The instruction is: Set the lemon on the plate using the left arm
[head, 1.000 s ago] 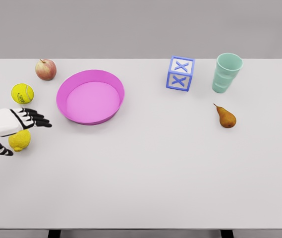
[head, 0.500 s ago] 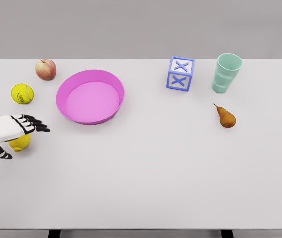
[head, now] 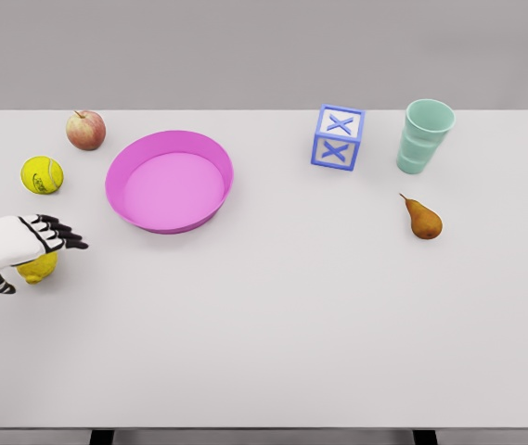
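The lemon (head: 38,269) is largely hidden beneath the left robot hand (head: 24,243), whose black fingers (head: 59,234) are stretched over it; a firm grasp cannot be confirmed. The arm is cut off at the surface's (head: 282,315) left edge. The round, smooth pink plate (head: 169,181) lies nearby, unobstructed.

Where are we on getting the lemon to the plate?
Early. Done: the left hand is over the lemon near the table's left edge. In hand: a grasp is forming, fingers extended, not visibly closed. Left: grip, lift, carry right to the pink plate, which holds nothing, and release.
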